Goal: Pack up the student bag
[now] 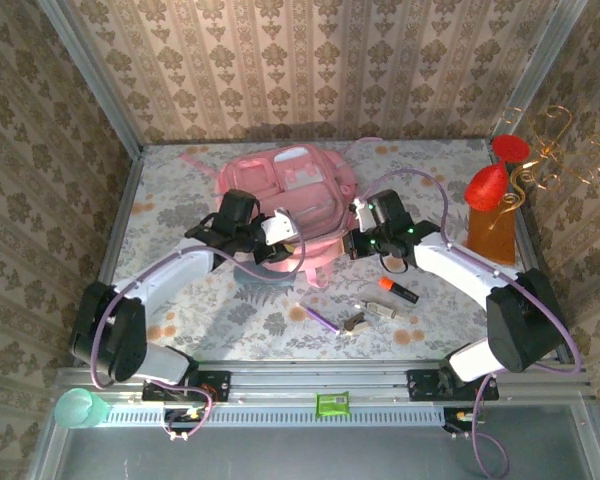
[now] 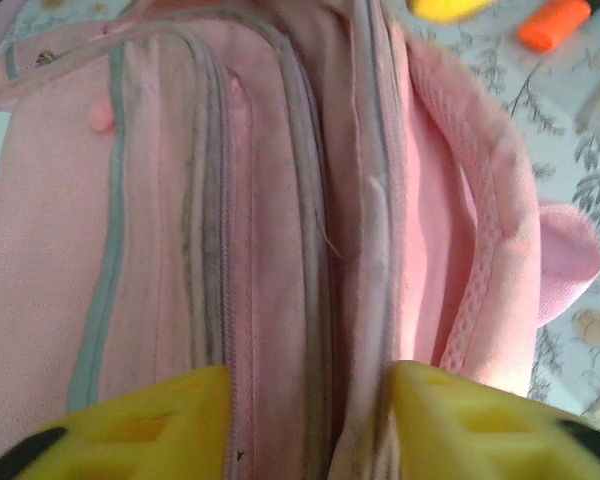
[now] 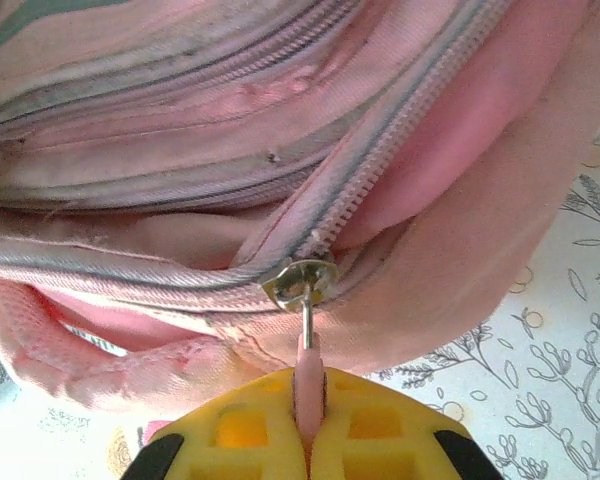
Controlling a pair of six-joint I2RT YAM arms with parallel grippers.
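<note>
Right jaws shut on zip tab (image 3: 307, 358), 4 o'clock of bag (image 1: 290, 182), likely to open pocket. Left jaws half open astride seam, 7 o'clock, holding nothing.

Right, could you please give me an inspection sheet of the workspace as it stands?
Surface: floral tablecloth, lying flat.
Job's things: student bag at the back centre, one compartment partly unzipped.
Clutter: orange marker, purple pen, small metal pieces, near the right arm.
Tools: left tool open over the bag's opening; right tool shut on the zipper pull.
Cables: purple cables loop along both arms.
Surroundings: wallpapered walls; red ornament at right; teal cup at near left.
</note>
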